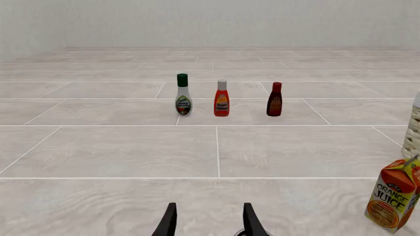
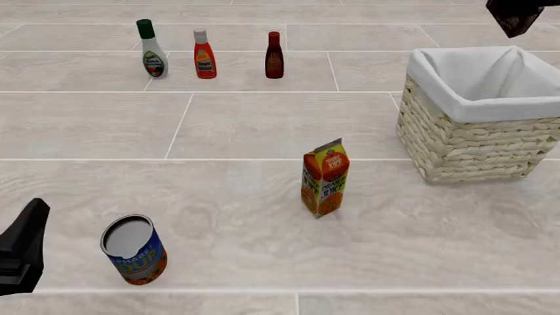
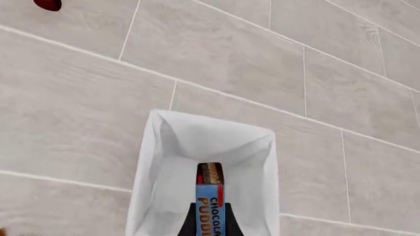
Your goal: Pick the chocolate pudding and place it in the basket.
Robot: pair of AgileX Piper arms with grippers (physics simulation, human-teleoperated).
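Note:
The chocolate pudding [image 3: 211, 196], a small blue and brown box with a red band, is held on edge between the fingers of my right gripper [image 3: 210, 223]. It hangs above the open basket [image 3: 174, 142], whose white cloth lining fills the view below it. In the front view the cream wicker basket [image 2: 463, 144] stands at the right, and the right gripper [image 2: 516, 16] is high above its far rim at the picture's top edge. My left gripper [image 1: 210, 223] is open and empty, low at the near left [image 2: 22, 252].
An orange juice carton [image 2: 324, 177] stands mid-table, left of the basket. A blue soup can [image 2: 133, 249] stands near the left gripper. Three bottles stand in a row at the far left: white [image 2: 151, 49], orange [image 2: 204, 54] and dark red [image 2: 274, 55].

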